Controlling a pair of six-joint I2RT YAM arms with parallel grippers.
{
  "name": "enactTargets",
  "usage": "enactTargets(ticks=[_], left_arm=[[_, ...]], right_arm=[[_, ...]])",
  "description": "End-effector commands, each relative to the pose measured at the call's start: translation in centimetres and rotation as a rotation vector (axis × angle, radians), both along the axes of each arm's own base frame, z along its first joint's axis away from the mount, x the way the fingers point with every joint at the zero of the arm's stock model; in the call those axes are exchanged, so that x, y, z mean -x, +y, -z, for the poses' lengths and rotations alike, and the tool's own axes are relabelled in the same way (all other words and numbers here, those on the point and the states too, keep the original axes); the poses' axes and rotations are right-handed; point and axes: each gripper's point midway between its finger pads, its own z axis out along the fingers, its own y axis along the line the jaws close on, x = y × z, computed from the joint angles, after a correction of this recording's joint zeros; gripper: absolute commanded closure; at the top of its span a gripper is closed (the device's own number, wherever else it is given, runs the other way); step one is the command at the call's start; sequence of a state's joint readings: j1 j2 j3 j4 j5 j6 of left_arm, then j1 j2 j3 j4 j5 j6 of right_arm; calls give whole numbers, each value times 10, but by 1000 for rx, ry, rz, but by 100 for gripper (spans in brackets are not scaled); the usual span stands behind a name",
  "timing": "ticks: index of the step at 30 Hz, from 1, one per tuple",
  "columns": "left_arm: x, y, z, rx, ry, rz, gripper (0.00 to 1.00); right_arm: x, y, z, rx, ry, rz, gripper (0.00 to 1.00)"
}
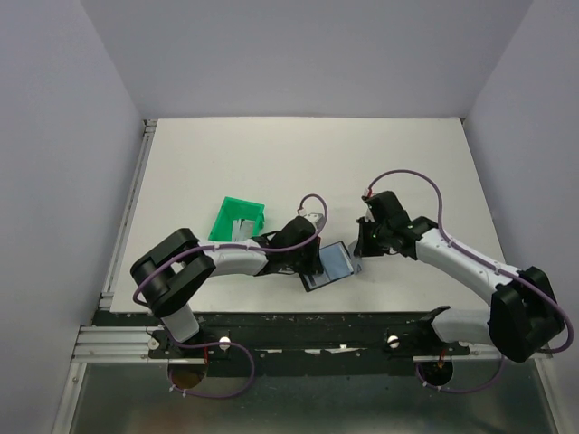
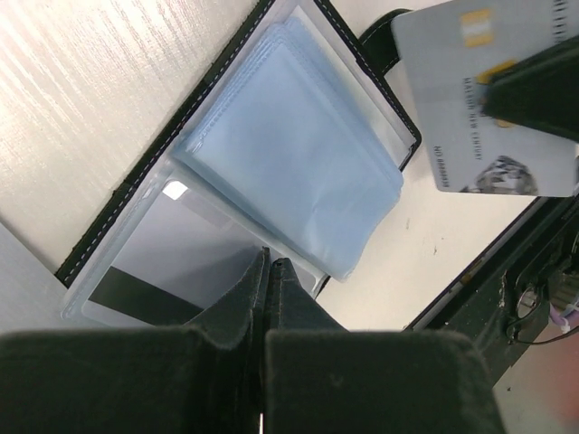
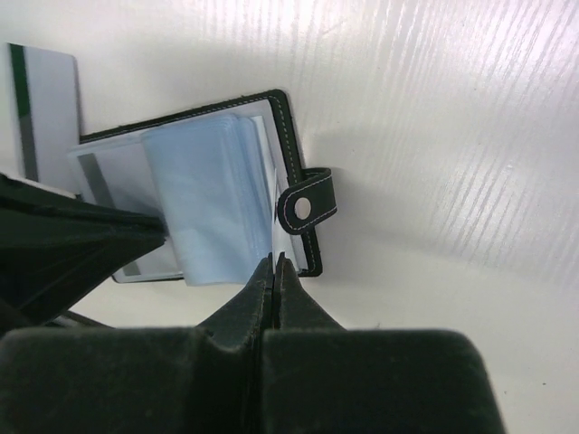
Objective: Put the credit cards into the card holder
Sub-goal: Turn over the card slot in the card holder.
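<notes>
2 white arms (image 1: 231, 260) with black joints trail looping purple cables (image 1: 407, 172).

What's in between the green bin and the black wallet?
The left arm's end effector sits between the green bin and the card holder, seen in the top view.

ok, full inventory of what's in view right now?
holder: 1, black, open, pale blue sleeves, centre
sleeved card: 1, pale, dark stripe, inside holder's clear sleeve
grey card: 1, silvery-grey, held beside holder
loose card: 1, white, dark stripe, lying beside holder
bin: 1, green, left of holder
bin cards: count unclear, white, inside bin
table: 1, white
left gripper: 1, black, shut, tips on holder's sleeve
right gripper: 1, black, shut on grey card
</notes>
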State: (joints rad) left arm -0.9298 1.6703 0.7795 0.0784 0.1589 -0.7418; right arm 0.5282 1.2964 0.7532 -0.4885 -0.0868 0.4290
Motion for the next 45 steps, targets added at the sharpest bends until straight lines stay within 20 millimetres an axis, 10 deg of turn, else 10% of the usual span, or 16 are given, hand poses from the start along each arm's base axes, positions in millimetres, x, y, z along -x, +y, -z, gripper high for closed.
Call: enactTargets(ticks=[1, 9, 17, 32, 45], left_arm=[[26, 47, 43, -192, 80, -10, 100], [-6, 7, -26, 12, -88, -11, 100], [-23, -35, -40, 104, -113, 41, 100], [-12, -32, 26, -14, 23, 55, 100], [11, 10, 30, -55, 33, 17, 100]], right_arm=[[0, -6, -13, 0, -35, 10, 99], [0, 2, -1, -7, 12, -21, 99], [4, 1, 13, 17, 58, -27, 99], [7, -1, 25, 31, 91, -20, 99], [7, -3, 28, 46, 104, -3, 100]])
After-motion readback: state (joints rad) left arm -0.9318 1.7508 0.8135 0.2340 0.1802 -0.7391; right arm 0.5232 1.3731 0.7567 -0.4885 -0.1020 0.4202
